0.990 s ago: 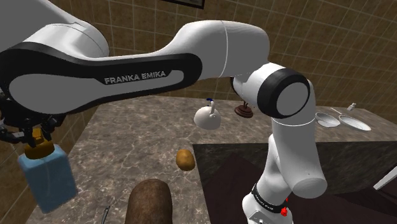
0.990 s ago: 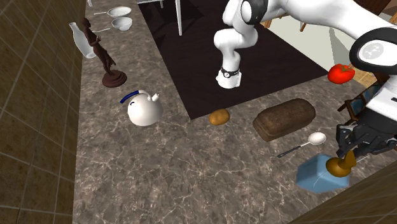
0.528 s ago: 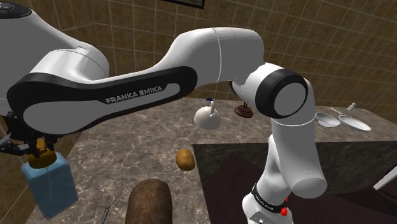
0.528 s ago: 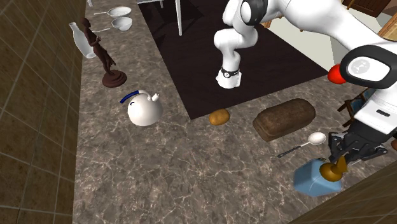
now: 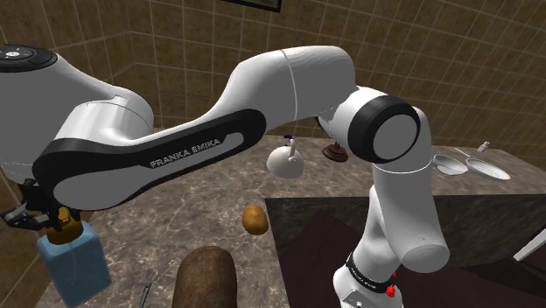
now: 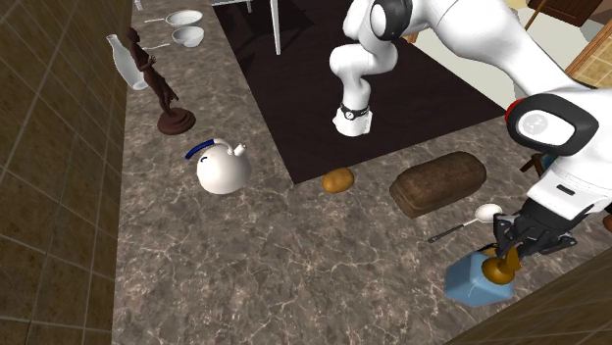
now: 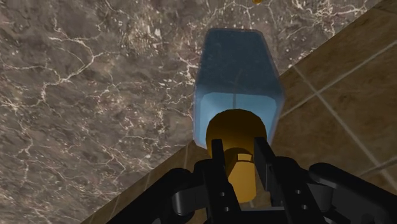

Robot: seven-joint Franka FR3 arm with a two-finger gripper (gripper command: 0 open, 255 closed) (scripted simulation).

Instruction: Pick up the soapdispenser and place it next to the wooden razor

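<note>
The soap dispenser (image 6: 469, 280) is a blue, clear-sided bottle with a golden-brown pump top (image 7: 235, 135). My gripper (image 6: 506, 251) is shut on that pump top, and the bottle hangs tilted below it, low over the marble counter (image 6: 294, 255) near the tiled wall. In the shoulder view the soap dispenser (image 5: 75, 268) sits at the lower left under the gripper (image 5: 61, 224). In the wrist view the gripper (image 7: 236, 151) clasps the top from both sides, with the soap dispenser (image 7: 236, 79) stretching away from it. A slim utensil (image 6: 465, 222) with a white head and grey handle lies just beside the bottle.
A brown loaf (image 6: 438, 183) and a potato (image 6: 337, 180) lie near the dark mat (image 6: 392, 78) that carries the arm's base. A white kettle (image 6: 222, 169), a brown figurine (image 6: 167, 93), a bottle (image 6: 120, 61) and pans (image 6: 186, 35) stand farther along the counter. The tiled wall (image 6: 535, 314) is close behind the gripper.
The arm has swung, carrying the dispenser lower and toward the second exterior view's left, nearer the counter and the utensil. The grip on the pump top is unchanged.
</note>
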